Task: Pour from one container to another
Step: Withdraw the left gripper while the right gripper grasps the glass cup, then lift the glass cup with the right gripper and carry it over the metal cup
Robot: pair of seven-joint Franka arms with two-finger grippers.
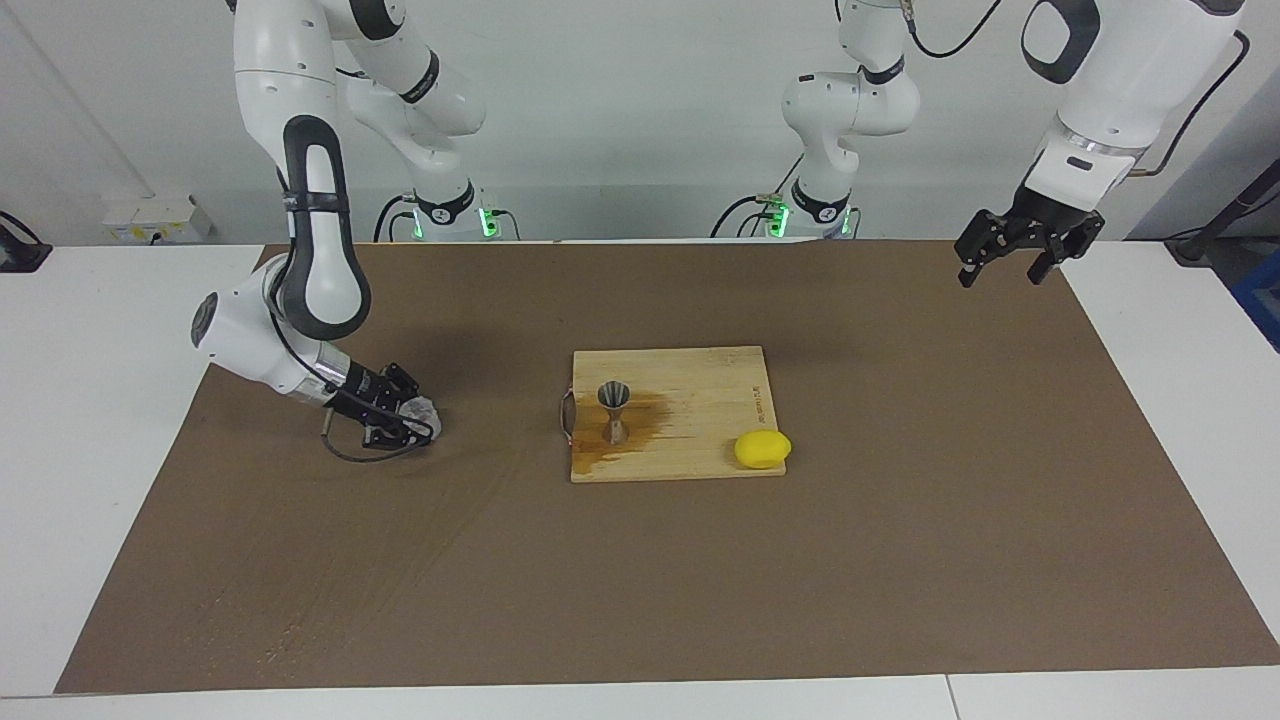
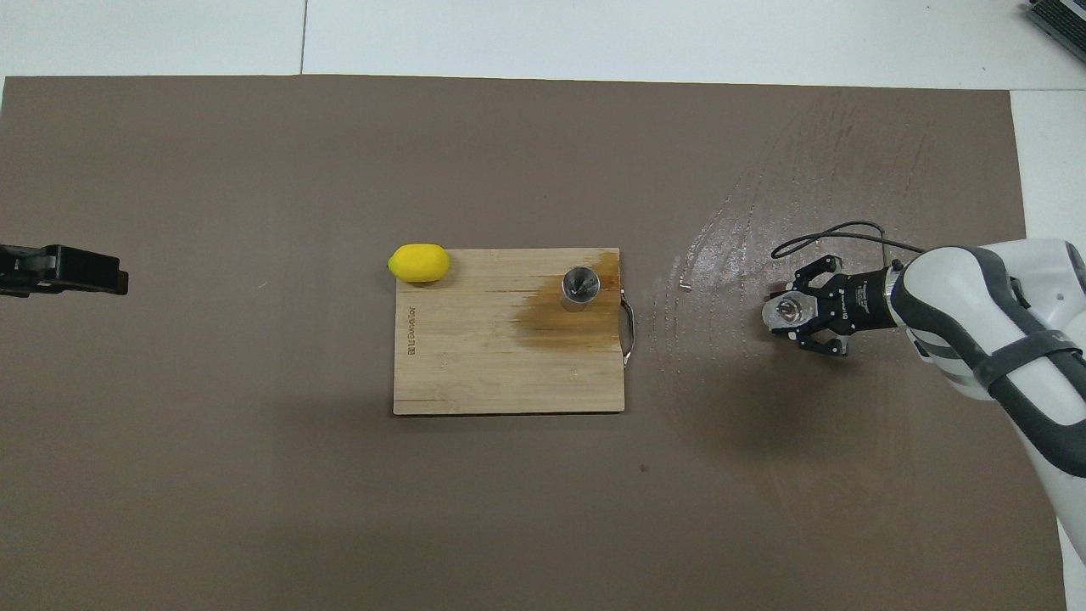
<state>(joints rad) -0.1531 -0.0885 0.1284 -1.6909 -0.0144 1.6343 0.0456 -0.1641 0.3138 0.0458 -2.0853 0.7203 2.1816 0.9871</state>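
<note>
Facing view
Right arm: comes down from its base, elbow bent low, forearm slanting down toward the mat (image 1: 900, 560) at the right arm's end of the table.
Right gripper (image 1: 408, 420): low at the mat, wrist tilted steeply down, its jaws clamped on the cup (image 1: 420, 410) (a small clear one, lying between the black fingers).
Left arm: raised high, last link slanting down and inward at its own end of the table.
Left gripper (image 1: 1030, 250): up in the air over the mat's edge at the left arm's end; jaws apart, holding nothing.
Jigger (image 1: 613, 410): upright on the board (image 1: 700, 375), at the board's end toward the right arm, on a dark stain.
Lemon (image 1: 762, 449): at the board's corner toward the left arm, on the edge farther from the robots (partly over that edge).

Overhead view
Right arm: enters from the lower corner, white forearm angled in toward the board (image 2: 475, 365).
Right gripper (image 2: 797, 312): links splayed around the cup (image 2: 785, 312), closed on it, well apart from the board, over a shiny wet patch of mat (image 2: 254, 509).
Left gripper (image 2: 85, 270): only a dark tip shows at the frame's edge (fingers not readable here).
Jigger (image 2: 581, 287): on the board near its metal handle (image 2: 629, 327), open mouth up.
Lemon (image 2: 418, 262): touching the board's corner.
</note>
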